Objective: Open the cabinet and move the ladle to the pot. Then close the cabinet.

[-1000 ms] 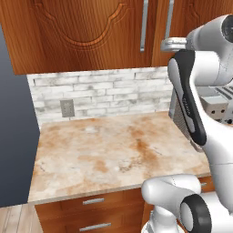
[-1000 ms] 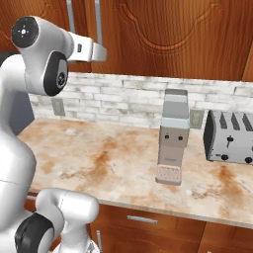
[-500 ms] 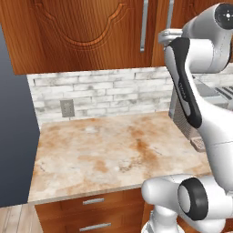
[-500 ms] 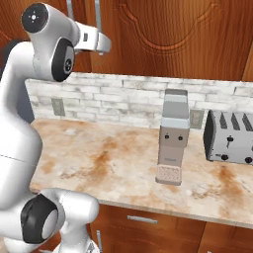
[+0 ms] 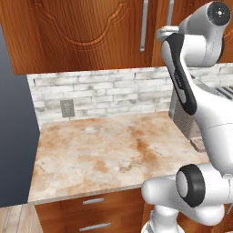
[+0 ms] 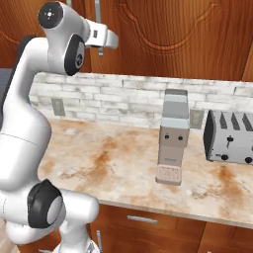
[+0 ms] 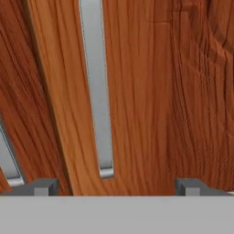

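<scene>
Nearest the cameras, the white arm (image 5: 200, 113) rises from its base and bends up over the worktop (image 5: 104, 154), a marbled beige and rust slab. Below the front edge of the worktop sit reddish-brown drawers (image 5: 93, 211) with short horizontal handles. On the worktop, seen from the right base view, a grey coffee machine (image 6: 173, 136) stands upright towards the back, and a silver toaster (image 6: 230, 136) stands just beside it on the far side from the arm; the two are apart. Behind them runs a pale brick wall (image 5: 104, 93) with an outlet plate (image 5: 67, 108) set in it.

Above the wall hangs the cabinet (image 5: 82, 34), its reddish-brown doors shut, with carved arch panels and long upright silver handles. The end effector (image 7: 116, 185) is raised to the level of the cabinet doors and points at them. Its two dark fingertips (image 7: 41, 186) stand spread wide with nothing between them. In the hand view, the lower end of one silver handle (image 7: 98, 91) lies between the fingertips, nearer the left one, and a second handle (image 7: 8, 160) shows at the left edge across the seam between the doors. Whether the fingertips touch the door cannot be told.
</scene>
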You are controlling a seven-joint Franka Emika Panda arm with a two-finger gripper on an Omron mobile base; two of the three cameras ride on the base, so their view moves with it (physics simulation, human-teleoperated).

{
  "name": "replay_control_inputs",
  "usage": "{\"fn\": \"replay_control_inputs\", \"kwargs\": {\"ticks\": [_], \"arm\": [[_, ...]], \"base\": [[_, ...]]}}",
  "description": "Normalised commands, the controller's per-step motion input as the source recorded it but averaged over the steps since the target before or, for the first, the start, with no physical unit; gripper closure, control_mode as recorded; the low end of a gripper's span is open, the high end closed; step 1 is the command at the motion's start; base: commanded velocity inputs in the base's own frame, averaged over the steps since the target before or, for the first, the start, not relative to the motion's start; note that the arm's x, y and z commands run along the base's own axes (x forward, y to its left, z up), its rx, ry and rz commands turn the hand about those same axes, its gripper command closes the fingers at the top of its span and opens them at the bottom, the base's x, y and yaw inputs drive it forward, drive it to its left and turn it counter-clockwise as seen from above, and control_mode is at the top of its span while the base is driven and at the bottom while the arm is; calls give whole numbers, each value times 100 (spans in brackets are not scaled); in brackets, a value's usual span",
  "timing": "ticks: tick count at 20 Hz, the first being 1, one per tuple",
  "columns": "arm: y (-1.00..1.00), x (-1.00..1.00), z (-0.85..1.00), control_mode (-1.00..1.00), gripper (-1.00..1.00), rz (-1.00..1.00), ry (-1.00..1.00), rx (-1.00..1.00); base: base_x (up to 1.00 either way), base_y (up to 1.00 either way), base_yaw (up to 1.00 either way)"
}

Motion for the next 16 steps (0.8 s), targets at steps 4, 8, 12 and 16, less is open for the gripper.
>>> {"fn": "replay_control_inputs", "kwargs": {"ticks": [4, 8, 12, 16], "arm": [[-2, 41, 0, -100, -100, 0, 0, 0], [0, 46, 0, -100, -100, 0, 0, 0], [0, 50, 0, -100, -100, 0, 0, 0], [0, 45, 0, -100, -100, 0, 0, 0]], "base": [[0, 0, 0], [0, 0, 0], [0, 0, 0], [0, 0, 0]]}}
